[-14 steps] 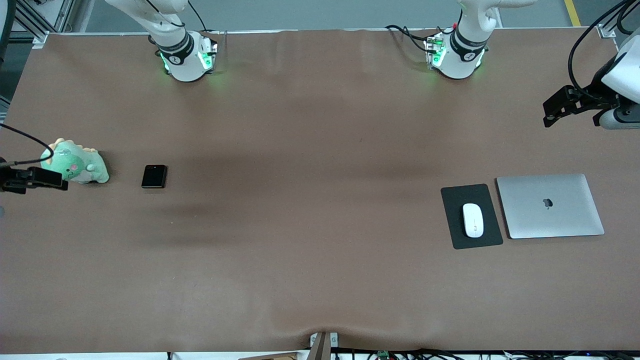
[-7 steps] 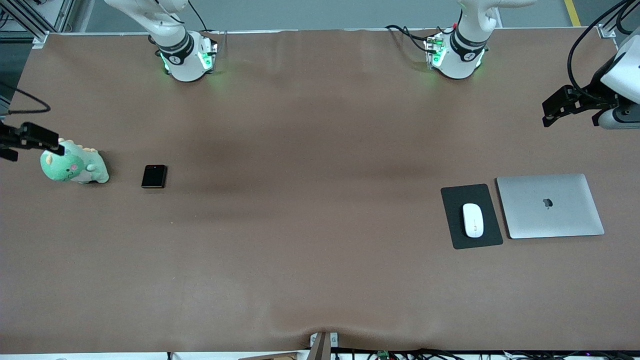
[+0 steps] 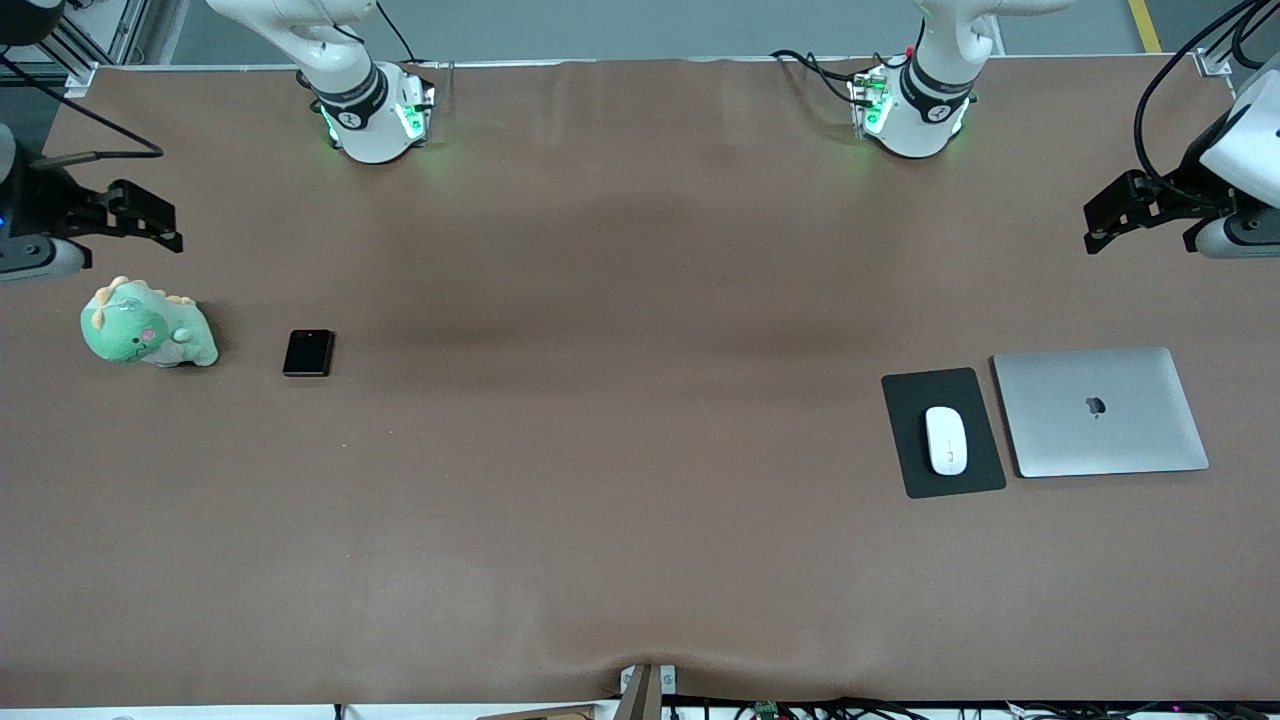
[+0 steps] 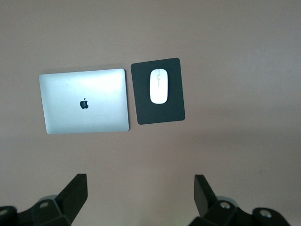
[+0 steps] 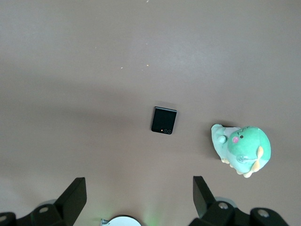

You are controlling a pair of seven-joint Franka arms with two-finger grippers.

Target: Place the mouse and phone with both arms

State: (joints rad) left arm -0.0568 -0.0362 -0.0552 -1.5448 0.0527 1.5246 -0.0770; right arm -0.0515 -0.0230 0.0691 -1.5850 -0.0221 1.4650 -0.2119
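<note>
an apple logo marks the silver laptop's lid (image 3: 1100, 412); no readable text elsewhere.

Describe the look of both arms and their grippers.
Both arms are white with black joint bands and green-lit bases. The left gripper and right gripper are black, with two angular fingers each. Black cables trail from the wrists and bases.

I work in a robotics lab. My two arms are bolted at green-lit bases (image 3: 375, 115) to a long table (image 3: 620, 520) draped in plain brown cloth, with aluminium framing (image 3: 60, 45) at its corner and cables (image 3: 800, 708) trailing along its edge. The items laid out are staged test props: a closed silver laptop (image 3: 1100, 410), a black mouse pad (image 3: 942, 432) and a green plush dinosaur (image 3: 147, 325).
</note>
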